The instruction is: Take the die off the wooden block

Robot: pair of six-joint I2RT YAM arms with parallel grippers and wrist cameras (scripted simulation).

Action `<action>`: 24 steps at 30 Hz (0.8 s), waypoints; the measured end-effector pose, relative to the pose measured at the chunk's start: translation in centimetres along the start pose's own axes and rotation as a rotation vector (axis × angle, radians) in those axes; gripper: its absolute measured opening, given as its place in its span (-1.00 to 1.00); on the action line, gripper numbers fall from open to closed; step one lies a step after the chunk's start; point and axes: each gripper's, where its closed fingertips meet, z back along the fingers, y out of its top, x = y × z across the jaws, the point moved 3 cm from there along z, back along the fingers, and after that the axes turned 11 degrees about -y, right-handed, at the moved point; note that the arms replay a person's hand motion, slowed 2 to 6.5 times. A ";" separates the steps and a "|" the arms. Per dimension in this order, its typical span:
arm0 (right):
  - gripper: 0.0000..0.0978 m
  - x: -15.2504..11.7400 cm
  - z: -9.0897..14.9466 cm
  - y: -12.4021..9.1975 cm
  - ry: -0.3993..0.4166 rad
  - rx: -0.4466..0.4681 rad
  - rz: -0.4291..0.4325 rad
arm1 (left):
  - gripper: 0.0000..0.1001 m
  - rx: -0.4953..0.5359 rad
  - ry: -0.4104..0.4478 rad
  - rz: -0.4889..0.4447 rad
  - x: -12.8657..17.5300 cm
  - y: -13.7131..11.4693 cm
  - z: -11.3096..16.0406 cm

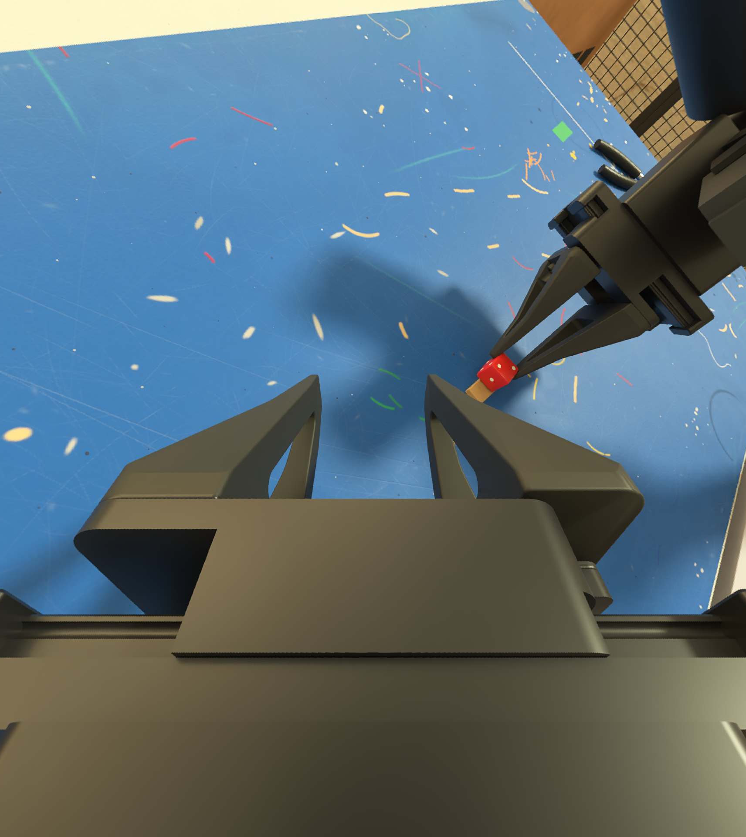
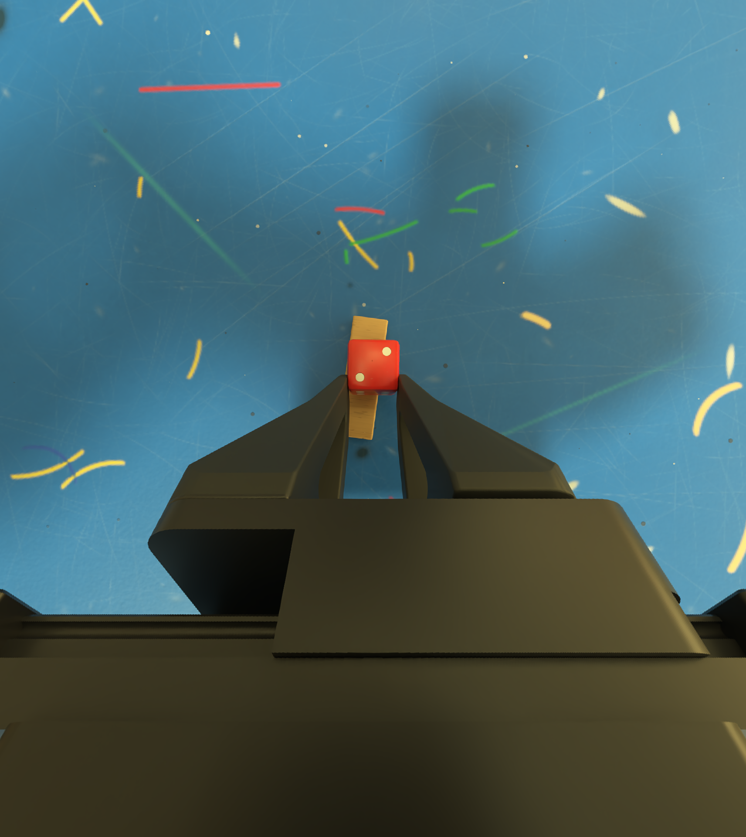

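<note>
Right tool [image 2: 373,377] clenched on red die [image 2: 373,364] atop wooden block [image 2: 369,328], left tool [image 1: 372,377] released, block at its 1 o'clock, blue worktop [image 1: 181,271].

No legible text (only scribbles)

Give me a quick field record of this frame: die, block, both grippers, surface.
die: red die, white pips, sitting on the block
block: wooden block, upright on end
right gripper: right gripper closed on the die's two sides
left gripper: left gripper open, empty, near the block
surface: blue mat, scuffed, coloured marks
</note>
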 end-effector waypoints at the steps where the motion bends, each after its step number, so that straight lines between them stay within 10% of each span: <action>1: -0.64 0.0 0.0 0.0 0.000 0.000 -0.002 | -0.22 -0.001 0.002 0.000 0.0 0.0 0.0; 24: -0.46 0.0 0.1 0.3 -0.004 -0.004 -0.007 | -0.23 -0.005 -0.011 0.013 0.7 -0.9 -0.7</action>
